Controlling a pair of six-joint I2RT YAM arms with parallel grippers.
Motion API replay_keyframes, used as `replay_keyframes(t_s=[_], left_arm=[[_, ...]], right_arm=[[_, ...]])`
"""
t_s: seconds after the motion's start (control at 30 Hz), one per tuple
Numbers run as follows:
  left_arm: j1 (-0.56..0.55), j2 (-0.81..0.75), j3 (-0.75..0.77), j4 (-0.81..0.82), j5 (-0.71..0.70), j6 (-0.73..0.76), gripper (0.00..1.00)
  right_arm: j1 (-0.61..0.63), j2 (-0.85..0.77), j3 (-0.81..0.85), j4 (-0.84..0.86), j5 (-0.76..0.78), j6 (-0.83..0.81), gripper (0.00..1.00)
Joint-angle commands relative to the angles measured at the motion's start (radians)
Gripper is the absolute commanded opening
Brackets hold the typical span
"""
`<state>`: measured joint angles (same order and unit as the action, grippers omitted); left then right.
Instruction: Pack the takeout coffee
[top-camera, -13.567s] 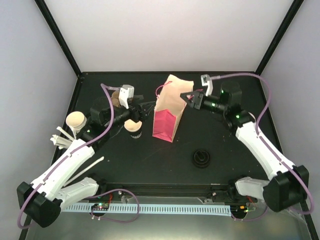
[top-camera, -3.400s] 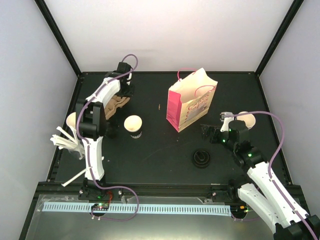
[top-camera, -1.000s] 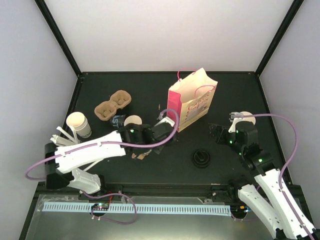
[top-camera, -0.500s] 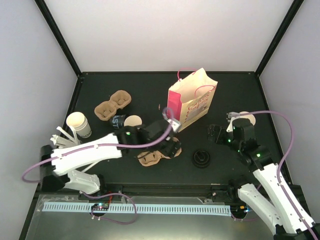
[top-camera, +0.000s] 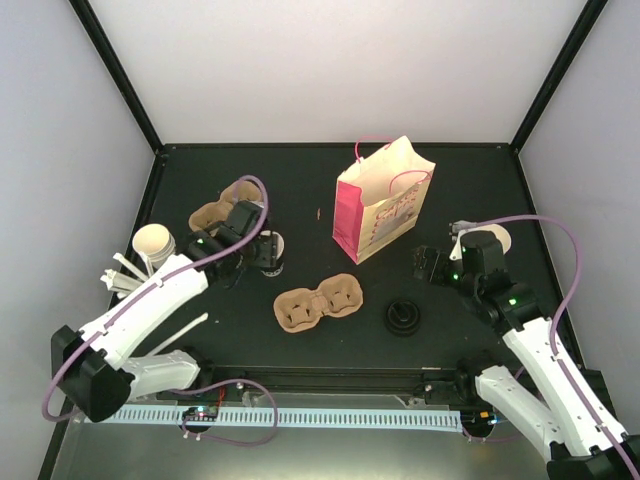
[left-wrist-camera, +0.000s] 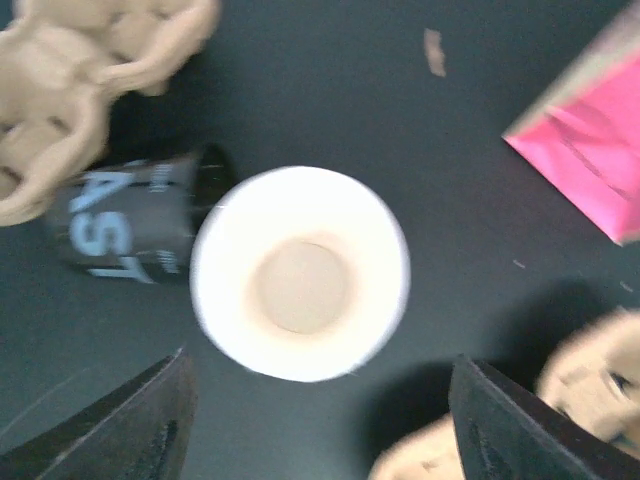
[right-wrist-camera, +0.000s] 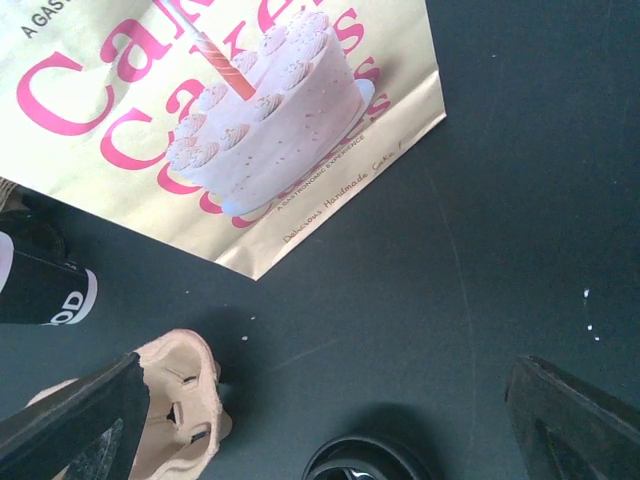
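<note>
Left end effector (left-wrist-camera: 320, 400) holding fingers (left-wrist-camera: 130, 430) wide apart, gripping nothing. Upright cup (left-wrist-camera: 300, 272) sitting dead ahead, centred between fingers, cream-white round top facing lens. Second cup (left-wrist-camera: 125, 232) lying on side ahead-left, black band showing pale letters, upright cup's rim overlapping it. Pulp tray (left-wrist-camera: 70, 90) lying further ahead-left, against fallen cup. Pink bag (left-wrist-camera: 590, 160) standing ahead-right, apart. Another pulp tray (left-wrist-camera: 590, 380) showing blurred by right finger. Small crumb (left-wrist-camera: 433, 52) lying far ahead on dark desk (left-wrist-camera: 330, 90).

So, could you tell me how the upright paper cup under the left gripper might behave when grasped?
The upright cup looks open and empty, so probably light and easily crushed by a firm squeeze. Its bottom looks narrower than its rim, so a sideways nudge may tip it, like the cup lying beside it.
</note>
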<state>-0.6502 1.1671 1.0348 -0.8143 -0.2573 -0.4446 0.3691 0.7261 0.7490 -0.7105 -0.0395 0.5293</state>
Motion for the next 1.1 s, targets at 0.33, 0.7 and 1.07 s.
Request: replay_keyframes(t_s=[0.33, 0.7, 1.07], left_arm=[[0.323, 0.06, -0.102, 0.148, 0.234, -0.155, 0.5], [0.345, 0.215, -0.059, 0.13, 0.283, -0.157, 0.05], [0.304, -0.027, -0.052, -0.033, 0.329, -0.105, 0.02]], right_arm=[[0.002, 0.033, 0.021, 0.008, 0.085, -0.008, 1.0], [0.002, 0.049, 0.033, 0.009, 0.1, -0.02, 1.0], [0.002, 0.129, 0.123, -0.074, 0.296, 0.032, 1.0]])
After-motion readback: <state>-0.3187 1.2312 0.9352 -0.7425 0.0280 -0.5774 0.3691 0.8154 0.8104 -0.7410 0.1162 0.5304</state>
